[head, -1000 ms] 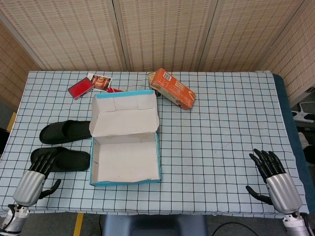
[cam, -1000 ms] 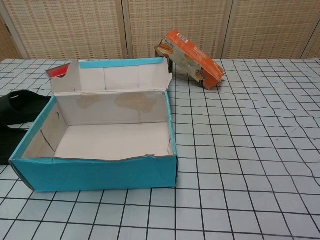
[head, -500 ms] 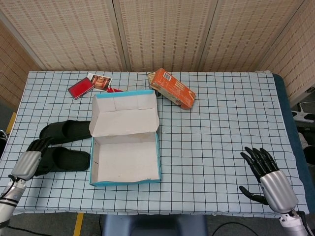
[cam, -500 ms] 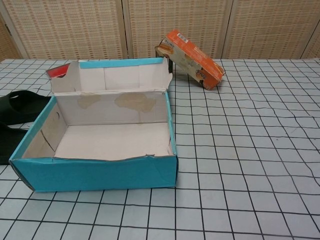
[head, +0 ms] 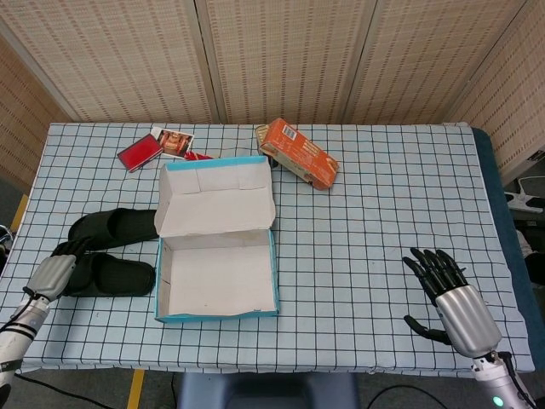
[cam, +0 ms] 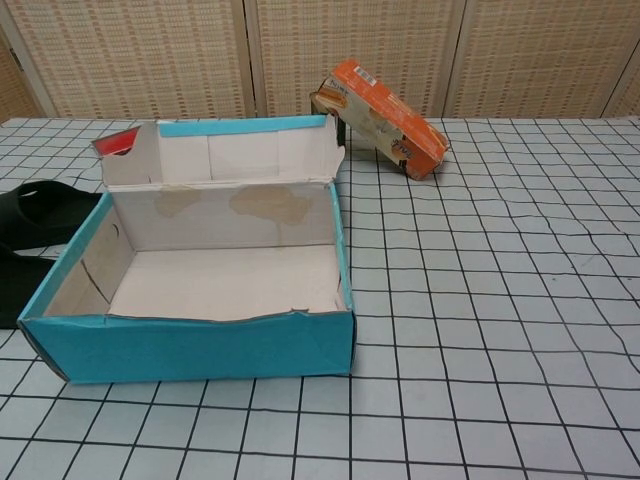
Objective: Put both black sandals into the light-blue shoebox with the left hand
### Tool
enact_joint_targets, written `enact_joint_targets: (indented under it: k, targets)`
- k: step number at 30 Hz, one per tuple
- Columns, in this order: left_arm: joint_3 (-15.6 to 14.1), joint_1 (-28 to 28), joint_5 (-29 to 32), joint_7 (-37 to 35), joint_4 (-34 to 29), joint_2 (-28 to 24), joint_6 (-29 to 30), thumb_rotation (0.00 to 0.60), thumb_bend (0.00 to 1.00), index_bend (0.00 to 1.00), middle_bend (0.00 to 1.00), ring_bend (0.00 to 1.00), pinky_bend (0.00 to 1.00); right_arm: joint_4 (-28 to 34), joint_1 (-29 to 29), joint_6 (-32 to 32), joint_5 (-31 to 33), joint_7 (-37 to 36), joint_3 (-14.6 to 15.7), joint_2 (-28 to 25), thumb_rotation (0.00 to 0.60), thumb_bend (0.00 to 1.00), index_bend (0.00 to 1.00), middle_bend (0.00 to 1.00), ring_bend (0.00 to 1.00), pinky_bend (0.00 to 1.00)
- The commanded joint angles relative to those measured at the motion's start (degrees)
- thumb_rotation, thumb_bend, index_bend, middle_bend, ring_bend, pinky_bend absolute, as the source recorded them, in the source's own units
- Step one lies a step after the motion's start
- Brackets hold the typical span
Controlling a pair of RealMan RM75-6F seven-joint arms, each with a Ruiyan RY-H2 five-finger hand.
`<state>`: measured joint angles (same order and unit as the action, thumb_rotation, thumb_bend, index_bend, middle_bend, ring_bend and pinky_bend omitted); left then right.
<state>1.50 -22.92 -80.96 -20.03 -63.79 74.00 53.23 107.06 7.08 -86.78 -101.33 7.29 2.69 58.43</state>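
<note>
sandals [head: 115, 251] lie beside shoebox [head: 217, 315]; orange carton [head: 298, 153] print unreadable.

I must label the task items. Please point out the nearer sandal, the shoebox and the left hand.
nearer sandal [head: 119, 277]: head view, on its strap.
shoebox [head: 217, 316]: head view, on its blue front wall.
left hand [head: 53, 274]: head view, on its silver back.

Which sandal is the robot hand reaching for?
Find the blue shoebox at table centre; two black sandals lie left of it. It is the near sandal, where the left robot hand is; the far sandal lies apart.
</note>
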Motion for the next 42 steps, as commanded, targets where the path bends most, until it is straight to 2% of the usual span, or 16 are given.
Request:
enact_joint_targets:
  k: [1, 16, 23, 28, 32, 34, 38, 42]
  targets:
    - [-0.38, 0.94, -0.05, -0.28, -2.5, -1.68, 1.99, 0.6, 0.37, 0.0, 0.0, 0.0, 0.04, -0.42, 0.16, 0.75, 0.26, -0.04, 0.02, 0.25, 0.543, 0.12, 0.0, 0.0, 0.0, 0.0]
    - [-1.56, 0.54, 0.51, -1.27, -6.73, -4.33, -0.84, 0.6, 0.38, 0.0, 0.0, 0.0, 0.05, -1.89, -0.18, 1.36, 0.18, -1.52, 0.32, 0.45, 0.543, 0.12, 0.0, 0.0, 0.0, 0.0]
    - [-1.29, -0.32, 2.88, 2.34, -2.68, -0.77, -3.44, 0.6, 0.37, 0.0, 0.0, 0.0, 0.05, -2.31, -0.7, 0.79, -0.08, -1.76, 0.41, 0.16, 0.541, 0.12, 0.0, 0.0, 0.0, 0.0]
    - [-1.43, -0.53, 3.06, 2.29, -0.88, 0.87, -4.23, 0.6, 0.37, 0.0, 0.0, 0.0, 0.05, -2.34, -0.65, 1.54, 0.39, -1.46, 0.35, 0.49, 0.539, 0.12, 0.0, 0.0, 0.0, 0.0]
    - [-0.77, 0.04, 3.22, 3.56, 2.03, 3.26, -1.85, 0.6, 0.38, 0.01, 0.0, 0.01, 0.12, -2.27, -0.44, 2.46, 0.81, -1.09, 0.33, 0.75, 0.538, 0.12, 0.0, 0.0, 0.0, 0.0]
    - [-0.48, 0.35, 3.31, 4.79, 3.79, 4.73, -0.56, 0.6, 0.39, 0.08, 0.05, 0.07, 0.18, -2.2, -0.36, 2.75, 1.07, -1.14, 0.26, 0.81, 0.538, 0.12, 0.0, 0.0, 0.0, 0.0]
    - [0.62, 0.94, 4.48, 6.55, 6.89, 7.49, 1.33, 0.6, 0.44, 0.32, 0.34, 0.35, 0.39, -2.25, -0.4, 2.92, 0.96, -1.02, 0.36, 0.84, 0.539, 0.12, 0.0, 0.0, 0.0, 0.0]
    - [2.41, 2.01, 5.97, 9.37, 10.68, 11.0, 5.25, 0.6, 0.52, 0.5, 0.55, 0.54, 0.53, -2.34, -0.41, 3.22, 1.24, -1.15, 0.38, 0.83, 0.539, 0.12, 0.0, 0.0, 0.0, 0.0]
